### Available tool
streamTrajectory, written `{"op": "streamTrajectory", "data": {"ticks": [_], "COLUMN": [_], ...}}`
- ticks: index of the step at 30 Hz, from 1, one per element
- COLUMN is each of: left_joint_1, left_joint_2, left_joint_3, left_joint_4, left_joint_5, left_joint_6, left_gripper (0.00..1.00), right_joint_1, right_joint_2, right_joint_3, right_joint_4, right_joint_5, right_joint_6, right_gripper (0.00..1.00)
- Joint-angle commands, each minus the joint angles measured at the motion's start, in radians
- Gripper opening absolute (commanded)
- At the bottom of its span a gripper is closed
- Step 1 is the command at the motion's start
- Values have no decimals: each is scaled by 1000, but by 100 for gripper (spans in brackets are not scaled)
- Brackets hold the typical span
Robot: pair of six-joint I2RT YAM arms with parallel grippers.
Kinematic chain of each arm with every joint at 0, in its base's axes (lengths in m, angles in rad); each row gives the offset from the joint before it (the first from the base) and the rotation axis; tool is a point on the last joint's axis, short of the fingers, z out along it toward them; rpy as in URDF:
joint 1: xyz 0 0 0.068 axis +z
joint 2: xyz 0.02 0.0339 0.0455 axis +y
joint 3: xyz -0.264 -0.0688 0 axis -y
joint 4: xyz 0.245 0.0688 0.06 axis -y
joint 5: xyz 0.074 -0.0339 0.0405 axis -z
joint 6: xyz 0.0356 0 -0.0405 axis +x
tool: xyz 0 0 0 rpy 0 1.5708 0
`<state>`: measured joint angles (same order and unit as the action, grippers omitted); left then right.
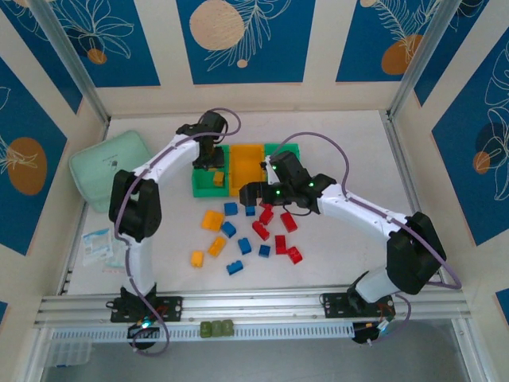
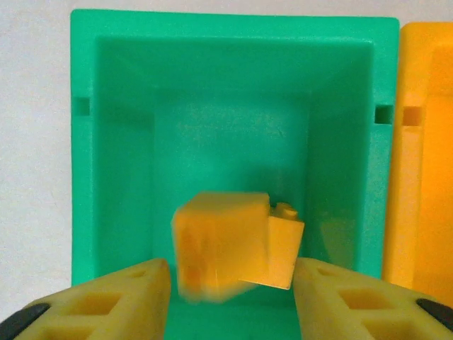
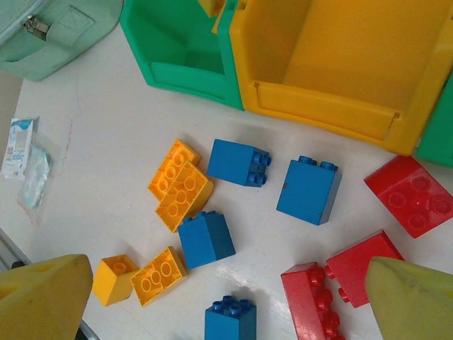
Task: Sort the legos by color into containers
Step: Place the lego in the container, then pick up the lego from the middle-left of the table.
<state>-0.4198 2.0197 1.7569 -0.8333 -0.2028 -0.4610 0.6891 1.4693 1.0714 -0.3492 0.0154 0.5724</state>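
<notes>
My L tool is spread apart over the left green bin, with a blurred yellow brick inside. R tool is wide apart above red, blue & yellow bricks on the counter.

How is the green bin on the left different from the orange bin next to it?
The green bin has yellow bricks in it; the orange bin looks empty. The green bin sits at the end of the row; the orange bin sits in the middle. Their colours differ too: one bin is green, the other orange. Both are small open boxes, joined side by side.
</notes>
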Motion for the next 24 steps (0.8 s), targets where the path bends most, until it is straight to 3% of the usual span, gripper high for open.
{"op": "streamTrajectory", "data": {"ticks": [1,13,24], "left_joint_1": [13,0,-121], "left_joint_2": [-36,-362,-656], "left_joint_3": [25,-335,-681], "left_joint_4": [-36,7,-104], "left_joint_5": [5,129,119], "left_joint_6": [24,-1,-142], "left_gripper": [51,53,56], "right_joint_1": [-5,43,133], "right_joint_2": [-3,-9,-22], "right_joint_3": [19,18,-61], "right_joint_4": [-9,-68,-62], "right_joint_5": [0,-12,-13], "right_joint_6": [-23,-49,-21], "right_gripper": [99,99,99]}}
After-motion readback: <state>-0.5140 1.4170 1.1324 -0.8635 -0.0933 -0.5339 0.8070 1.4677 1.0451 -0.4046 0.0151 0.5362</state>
